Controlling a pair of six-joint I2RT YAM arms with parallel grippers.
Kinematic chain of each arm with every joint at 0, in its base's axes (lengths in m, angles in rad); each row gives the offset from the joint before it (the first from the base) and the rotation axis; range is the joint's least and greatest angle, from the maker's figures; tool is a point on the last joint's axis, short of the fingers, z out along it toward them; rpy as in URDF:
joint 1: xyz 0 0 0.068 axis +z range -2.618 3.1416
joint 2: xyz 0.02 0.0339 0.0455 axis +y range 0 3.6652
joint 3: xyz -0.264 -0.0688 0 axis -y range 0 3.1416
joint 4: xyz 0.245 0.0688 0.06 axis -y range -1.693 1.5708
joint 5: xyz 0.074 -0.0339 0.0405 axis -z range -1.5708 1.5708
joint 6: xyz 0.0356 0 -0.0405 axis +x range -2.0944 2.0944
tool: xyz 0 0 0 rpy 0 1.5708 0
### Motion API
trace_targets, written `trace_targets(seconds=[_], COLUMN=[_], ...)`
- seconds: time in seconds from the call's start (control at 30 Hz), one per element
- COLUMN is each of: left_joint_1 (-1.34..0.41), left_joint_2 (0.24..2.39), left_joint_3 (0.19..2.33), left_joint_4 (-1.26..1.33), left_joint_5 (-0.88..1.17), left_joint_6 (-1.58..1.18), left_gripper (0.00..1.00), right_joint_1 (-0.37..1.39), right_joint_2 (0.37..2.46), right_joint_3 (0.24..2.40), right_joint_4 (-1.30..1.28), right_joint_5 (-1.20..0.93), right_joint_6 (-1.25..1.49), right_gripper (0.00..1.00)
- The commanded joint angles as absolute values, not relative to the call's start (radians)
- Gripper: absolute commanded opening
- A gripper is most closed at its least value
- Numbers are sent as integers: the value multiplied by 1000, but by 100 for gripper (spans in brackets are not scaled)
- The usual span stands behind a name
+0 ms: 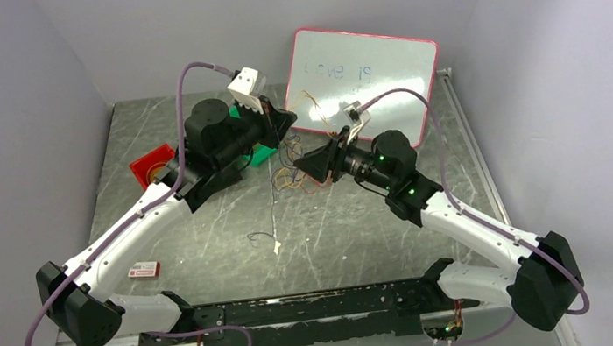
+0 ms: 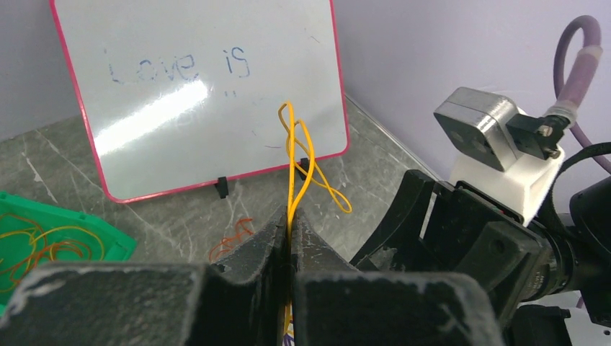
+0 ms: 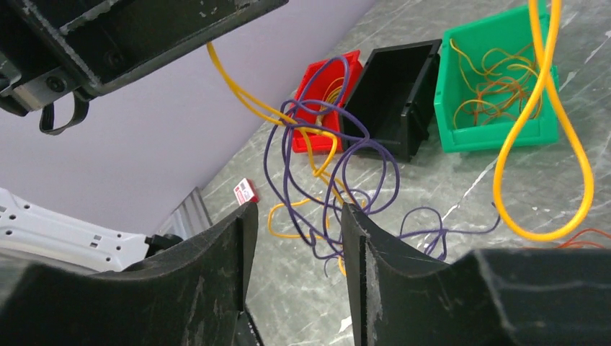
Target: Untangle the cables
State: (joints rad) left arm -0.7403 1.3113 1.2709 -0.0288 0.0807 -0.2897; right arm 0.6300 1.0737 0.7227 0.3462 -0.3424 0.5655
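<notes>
My left gripper [image 2: 290, 215] is shut on a yellow cable [image 2: 290, 173], which loops up out of the fingertips in front of the whiteboard. It is held above the table near the board [image 1: 289, 120]. A tangle of purple and yellow cables [image 3: 328, 180] hangs down from it toward the table [image 1: 294, 174]. My right gripper [image 3: 298, 209] stands open just before that tangle, nothing between its fingers, facing the left one from the right [image 1: 302, 165]. A large yellow loop [image 3: 540, 236] hangs at the right of the right wrist view. An orange cable [image 2: 230, 238] lies on the table.
A pink-framed whiteboard [image 1: 362, 78] leans at the back. Left of the tangle stand a green bin [image 3: 497, 79] holding orange and yellow strands, a black bin [image 3: 396, 94] and a red bin [image 3: 324, 94]. A small red-and-white packet [image 1: 144, 270] and a loose strand [image 1: 262, 236] lie nearer.
</notes>
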Motion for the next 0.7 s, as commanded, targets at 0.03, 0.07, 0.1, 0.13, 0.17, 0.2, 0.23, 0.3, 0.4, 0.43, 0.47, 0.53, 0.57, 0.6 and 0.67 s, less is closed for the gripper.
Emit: trace_targets(seconds=[0.03, 0.07, 0.1, 0.13, 0.17, 0.2, 0.23, 0.3, 0.4, 0.43, 0.47, 0.53, 0.57, 0.6, 0.67], left_joint_1=[-734, -734, -735, -734, -734, -735, -734, -734, -734, -732, -729, -719, -712, -702, -663], left_joint_2=[1311, 1312, 1310, 1309, 1307, 1306, 1304, 1301, 1293, 1288, 1284, 1275, 1270, 1264, 1253], left_joint_3=[1292, 1292, 1292, 1292, 1293, 1295, 1301, 1321, 1361, 1378, 1395, 1431, 1448, 1465, 1494], left_joint_4=[-8, -7, -7, -6, -6, -7, -12, -31, -76, -95, -125, -171, -198, -223, -269], left_joint_5=[121, 120, 120, 117, 113, 109, 101, 72, -2, -31, -57, -110, -138, -168, -206], left_joint_6=[-304, -305, -305, -304, -304, -305, -307, -305, -284, -272, -262, -238, -227, -219, -209], left_gripper=[7, 7, 7, 7, 7, 7, 7, 7, 7, 7, 7, 7, 7, 7, 7], right_joint_1=[653, 656, 659, 660, 660, 660, 661, 661, 660, 660, 658, 657, 656, 655, 650], right_joint_2=[1114, 1120, 1124, 1128, 1130, 1128, 1126, 1114, 1101, 1099, 1096, 1089, 1086, 1080, 1062], right_joint_3=[776, 780, 782, 782, 784, 782, 780, 773, 750, 736, 723, 697, 680, 662, 621], right_joint_4=[394, 392, 389, 380, 366, 350, 330, 258, 168, 138, 113, 60, 39, 16, -14], right_joint_5=[-332, -333, -332, -330, -323, -311, -271, -169, -25, 17, 51, 115, 139, 160, 193], right_joint_6=[564, 560, 555, 551, 547, 543, 544, 565, 619, 633, 643, 663, 670, 678, 693], right_gripper=[46, 43, 39, 34, 28, 21, 14, 0, 0, 0, 0, 0, 0, 0, 0])
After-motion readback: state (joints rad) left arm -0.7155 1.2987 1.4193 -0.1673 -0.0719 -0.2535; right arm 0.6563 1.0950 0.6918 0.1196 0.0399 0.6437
